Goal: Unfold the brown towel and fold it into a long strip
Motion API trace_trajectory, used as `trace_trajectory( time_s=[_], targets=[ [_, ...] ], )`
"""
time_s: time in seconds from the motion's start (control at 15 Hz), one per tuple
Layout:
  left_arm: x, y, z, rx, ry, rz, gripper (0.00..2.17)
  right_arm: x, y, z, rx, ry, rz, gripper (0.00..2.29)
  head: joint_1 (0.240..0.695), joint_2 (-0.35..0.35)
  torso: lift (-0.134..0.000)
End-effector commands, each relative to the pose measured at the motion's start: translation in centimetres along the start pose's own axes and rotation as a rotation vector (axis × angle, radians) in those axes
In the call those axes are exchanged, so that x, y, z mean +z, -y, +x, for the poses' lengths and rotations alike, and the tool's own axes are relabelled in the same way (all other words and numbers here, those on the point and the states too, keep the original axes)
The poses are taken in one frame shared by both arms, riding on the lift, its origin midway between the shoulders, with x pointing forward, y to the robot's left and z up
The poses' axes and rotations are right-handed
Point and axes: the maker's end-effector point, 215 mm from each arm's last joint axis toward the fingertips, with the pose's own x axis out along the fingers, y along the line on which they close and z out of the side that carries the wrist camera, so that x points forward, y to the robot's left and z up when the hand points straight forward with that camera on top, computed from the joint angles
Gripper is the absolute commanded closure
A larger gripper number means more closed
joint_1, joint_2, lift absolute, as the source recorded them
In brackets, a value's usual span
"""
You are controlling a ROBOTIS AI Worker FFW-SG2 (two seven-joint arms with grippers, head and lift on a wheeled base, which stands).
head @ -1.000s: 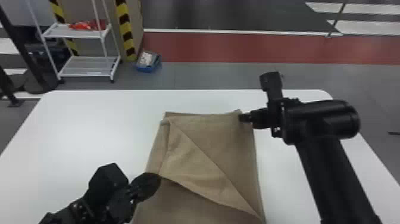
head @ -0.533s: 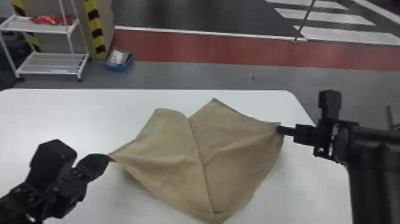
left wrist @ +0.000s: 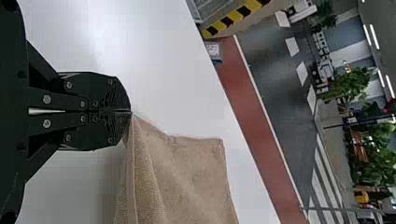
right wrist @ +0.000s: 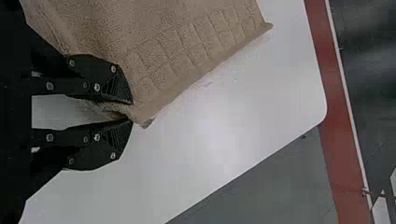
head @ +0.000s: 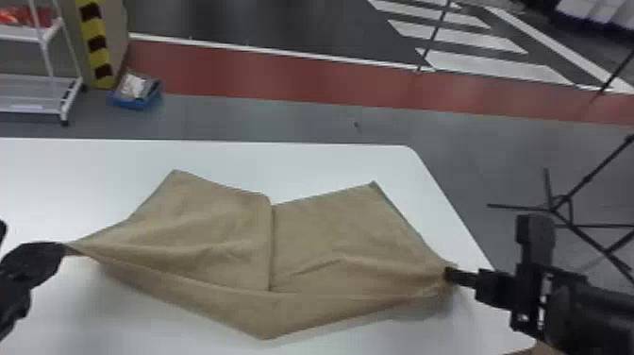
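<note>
Apparently the unfolding is in hand: the towel (head: 321,240) lies on the table (head: 70,184), its near edge drawn out between both grippers. The left gripper (left wrist: 131,112) pinches one corner, tips pressed together; the right gripper (right wrist: 132,111) is letting go of bunched cloth, fingers slightly parted. Next probably calls for flattening, then folding lengthwise. Compared with the earlier frame, the towel stretches wider.

A large indoor hall with a floor marked like a street.
Beyond the white table (head: 330,160) ran a red lane (head: 283,78) and white crossing stripes (head: 481,64); a shelf rack (head: 28,92) and hazard-striped post (head: 96,42) stood far left, with leafy plants (left wrist: 355,81) and ceiling lights (left wrist: 375,37) farther off.
</note>
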Motion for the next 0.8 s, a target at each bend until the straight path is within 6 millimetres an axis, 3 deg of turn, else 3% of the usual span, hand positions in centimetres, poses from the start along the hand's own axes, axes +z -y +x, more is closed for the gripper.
trace_trajectory(
  time_s=[0.0, 0.13, 0.33, 0.47, 0.73],
  targets=[
    [-0.1, -0.7, -0.5, 0.013, -0.013, -0.004, 1.32, -0.4, 1.1, -2.6, -0.05, 0.012, -0.036, 0.0, 0.695, -0.278, -0.123],
    [-0.4, -0.6, -0.6, 0.01, -0.021, -0.002, 1.31, 2.1, 0.7, -4.7, -0.044, 0.083, -0.121, 0.05, 0.695, -0.278, -0.123],
    [-0.5, -0.4, -0.9, -0.003, -0.023, 0.007, 1.31, 7.4, -0.6, -7.0, -0.057, 0.228, -0.538, 0.05, 0.695, -0.275, -0.123],
    [-0.8, -0.2, -0.9, -0.008, -0.028, 0.008, 1.32, 7.5, -1.2, -7.7, -0.054, 0.212, -0.787, 0.07, 0.695, -0.27, -0.123],
    [-1.1, 0.0, -1.0, -0.015, -0.033, 0.007, 1.31, 3.7, -1.2, -8.8, 0.044, 0.085, -1.141, 0.09, 0.695, -0.265, -0.123]
  ],
)
